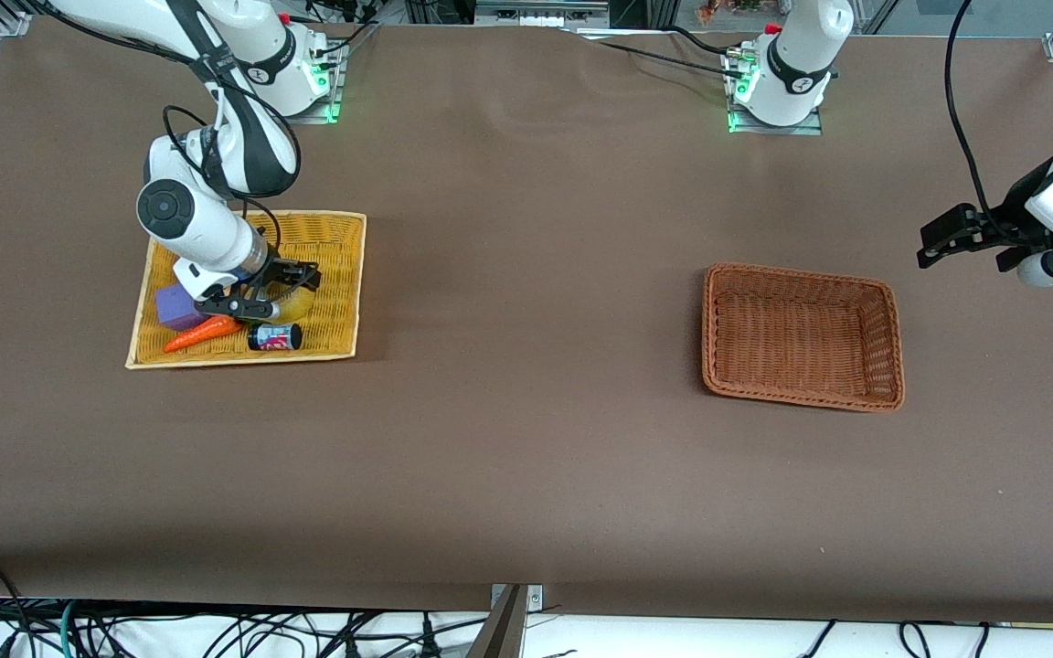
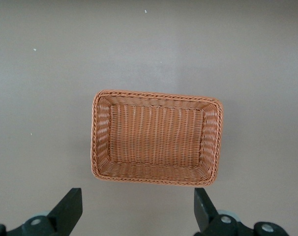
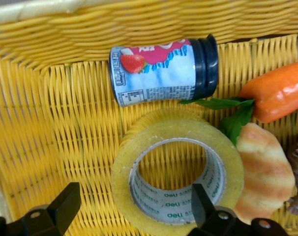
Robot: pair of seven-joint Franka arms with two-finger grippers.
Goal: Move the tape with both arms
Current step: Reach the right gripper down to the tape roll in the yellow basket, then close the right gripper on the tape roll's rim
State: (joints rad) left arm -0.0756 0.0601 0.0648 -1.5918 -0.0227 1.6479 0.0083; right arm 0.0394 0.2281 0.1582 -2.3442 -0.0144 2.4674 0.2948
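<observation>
The tape (image 3: 161, 129), a yellowish roll with a grey printed core, lies flat in the yellow woven tray (image 3: 65, 29). My right gripper (image 3: 133, 204) is open just over it. One finger is over the roll's hole and the other is outside its rim, so the jaws straddle one wall of the ring. In the front view the right gripper (image 1: 261, 297) hides most of the tape (image 1: 296, 305). My left gripper (image 1: 938, 239) is open and empty, up in the air at the left arm's end of the table. In its wrist view, the left gripper (image 2: 137, 206) looks down on the brown basket (image 2: 156, 94).
In the tray (image 1: 335, 219), beside the tape, lie a small strawberry-label bottle (image 3: 161, 71), an orange carrot (image 3: 282, 96), a striped croissant toy (image 3: 264, 172) and a purple block (image 1: 179, 306). The brown basket (image 1: 712, 329) stands empty toward the left arm's end.
</observation>
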